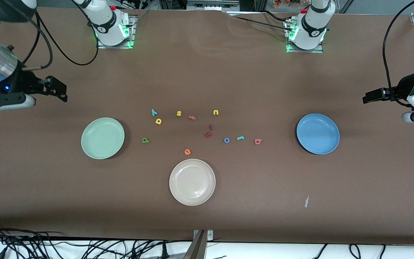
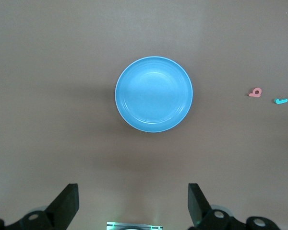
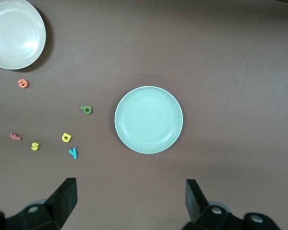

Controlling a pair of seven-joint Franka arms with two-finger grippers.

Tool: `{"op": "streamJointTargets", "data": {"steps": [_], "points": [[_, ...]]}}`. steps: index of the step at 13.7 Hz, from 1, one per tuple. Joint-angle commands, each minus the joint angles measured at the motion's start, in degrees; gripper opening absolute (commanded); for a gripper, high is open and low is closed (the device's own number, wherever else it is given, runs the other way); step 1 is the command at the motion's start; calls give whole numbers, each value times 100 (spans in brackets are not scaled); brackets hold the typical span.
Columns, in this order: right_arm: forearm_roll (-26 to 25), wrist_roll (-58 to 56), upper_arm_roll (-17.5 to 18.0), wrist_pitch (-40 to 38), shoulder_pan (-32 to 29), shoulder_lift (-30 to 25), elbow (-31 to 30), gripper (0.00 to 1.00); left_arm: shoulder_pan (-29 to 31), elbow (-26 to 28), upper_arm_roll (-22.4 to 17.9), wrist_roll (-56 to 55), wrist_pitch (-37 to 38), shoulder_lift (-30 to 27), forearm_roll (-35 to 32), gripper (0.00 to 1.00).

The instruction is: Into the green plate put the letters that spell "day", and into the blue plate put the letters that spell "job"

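Lying loose mid-desk (image 1: 207,216), all the letters are unplaced; green plate (image 1: 102,138) and blue plate (image 1: 317,133) are unfilled; left tool (image 1: 372,96) and right tool (image 1: 58,88) are held apart.

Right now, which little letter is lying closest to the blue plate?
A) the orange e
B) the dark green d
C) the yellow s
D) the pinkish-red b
D: the pinkish-red b lies on the table right beside the blue plate, with the teal j and the blue o next in the row, farther from the plate.
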State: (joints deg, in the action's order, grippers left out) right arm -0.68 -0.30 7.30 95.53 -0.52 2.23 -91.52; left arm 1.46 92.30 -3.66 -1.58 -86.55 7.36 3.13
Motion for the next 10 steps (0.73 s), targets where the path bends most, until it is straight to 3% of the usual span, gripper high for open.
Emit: {"op": "streamJointTargets", "data": {"steps": [1,10], "points": [[51,-66,-193,-157,-36,-267,-129,100,29,-143,23,35,68,55,-129,100],[59,-128,-457,-403,-36,-443,-147,100,29,-134,23,35,68,64,-129,100]]}}
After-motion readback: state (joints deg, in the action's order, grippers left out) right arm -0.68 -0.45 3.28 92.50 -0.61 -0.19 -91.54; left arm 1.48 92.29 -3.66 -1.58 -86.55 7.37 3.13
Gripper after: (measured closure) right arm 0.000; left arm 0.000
